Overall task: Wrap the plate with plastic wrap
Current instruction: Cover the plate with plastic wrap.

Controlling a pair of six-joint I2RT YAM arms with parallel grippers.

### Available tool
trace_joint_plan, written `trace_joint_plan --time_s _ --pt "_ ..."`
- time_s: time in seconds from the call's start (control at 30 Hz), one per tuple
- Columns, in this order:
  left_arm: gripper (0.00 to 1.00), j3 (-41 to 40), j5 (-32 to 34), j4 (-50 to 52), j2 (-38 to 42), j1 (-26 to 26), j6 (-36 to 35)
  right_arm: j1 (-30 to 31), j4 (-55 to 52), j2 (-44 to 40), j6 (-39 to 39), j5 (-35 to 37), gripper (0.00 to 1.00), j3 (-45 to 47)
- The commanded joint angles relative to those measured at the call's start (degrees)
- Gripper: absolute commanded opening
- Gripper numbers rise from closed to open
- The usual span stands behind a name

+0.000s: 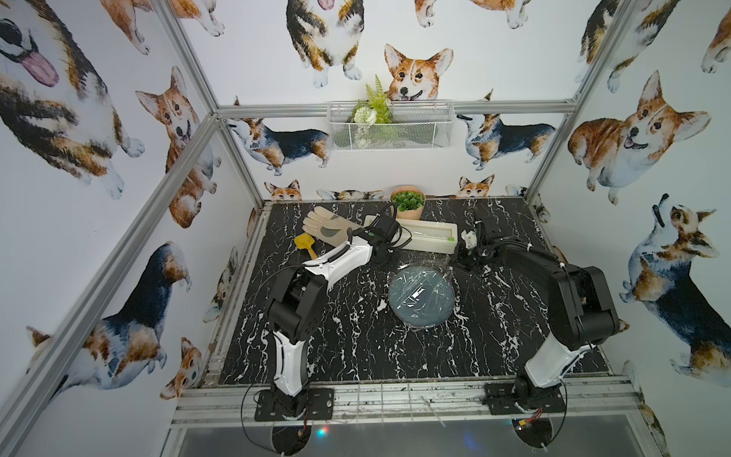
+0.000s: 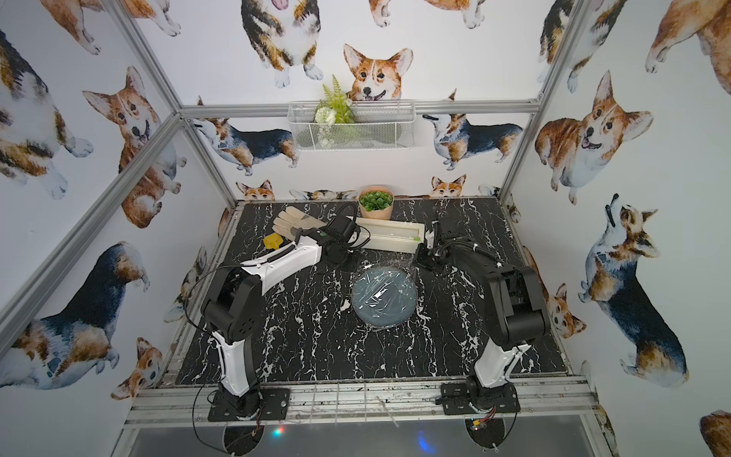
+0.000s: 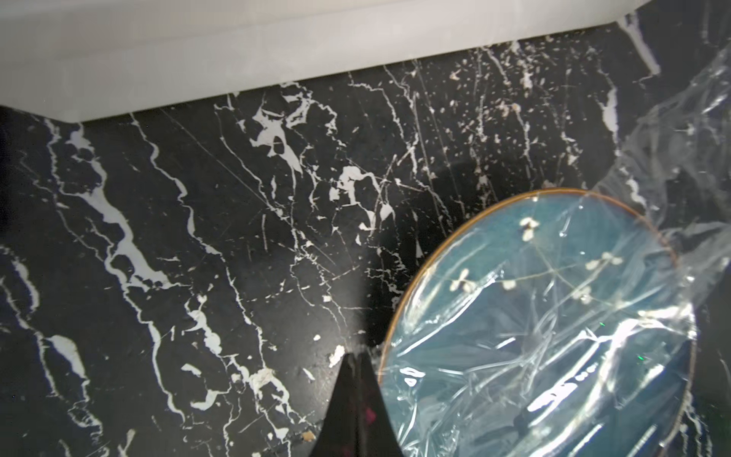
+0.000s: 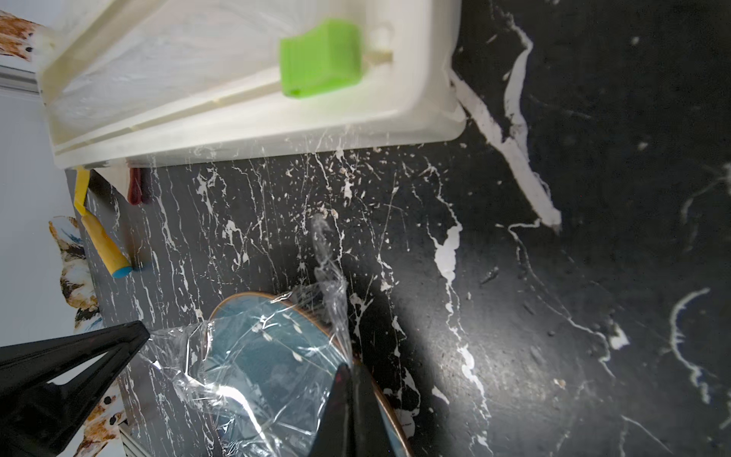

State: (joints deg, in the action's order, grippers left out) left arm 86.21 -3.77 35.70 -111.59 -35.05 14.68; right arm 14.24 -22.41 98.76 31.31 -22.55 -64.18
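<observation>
Plastic wrap (image 1: 429, 296) covers the plate (image 1: 397, 291), its loose tail at 1 o'clock pinched in the closed right end effector (image 4: 352, 370). Left end effector (image 3: 356, 362) sits closed at 10 o'clock, grip unclear.

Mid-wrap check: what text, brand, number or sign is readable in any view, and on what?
None: no readable text in any view.
dispenser box: plain cream, no print visible.
green slider: blank.
plate: only a white blossom pattern, seen through the plastic wrap.
glove: a grey patch, no lettering that can be made out.
</observation>
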Motion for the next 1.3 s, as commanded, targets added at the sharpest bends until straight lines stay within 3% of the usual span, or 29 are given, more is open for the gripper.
trace_joint_plan --time_s 0.0,0.43,0.8,0.93,1.07,1.2,1.27 --pt "0.0 0.1 4.5 -1.8 -1.6 0.7 1.6 0.2 3.9 2.3 0.1 0.4 0.0 -0.8" --pt "0.0 3.8 6.1 -1.9 -10.8 2.5 6.2 2.2 6.8 9.6 1.3 2.6 0.0 -0.4" --pt "0.0 2.1 7.1 -0.3 -9.7 2.6 4.9 2.2 4.4 1.7 -0.9 5.2 0.0 7.2" --pt "0.01 5.4 6.7 2.8 -8.8 2.7 4.4 1.8 -0.7 -2.0 -3.0 7.7 0.18 5.5" --pt "0.22 8.8 8.0 7.1 -7.2 3.0 4.0 -0.2 -5.8 -4.4 -4.4 10.9 0.25 3.5" --pt "0.33 10.4 9.9 11.3 -5.1 3.9 3.7 -1.8 -9.8 -7.0 -6.2 14.0 0.27 2.2" --pt "0.38 10.3 10.9 12.6 -3.7 4.0 3.5 -1.2 -9.5 -8.0 -6.7 11.4 0.31 1.6"
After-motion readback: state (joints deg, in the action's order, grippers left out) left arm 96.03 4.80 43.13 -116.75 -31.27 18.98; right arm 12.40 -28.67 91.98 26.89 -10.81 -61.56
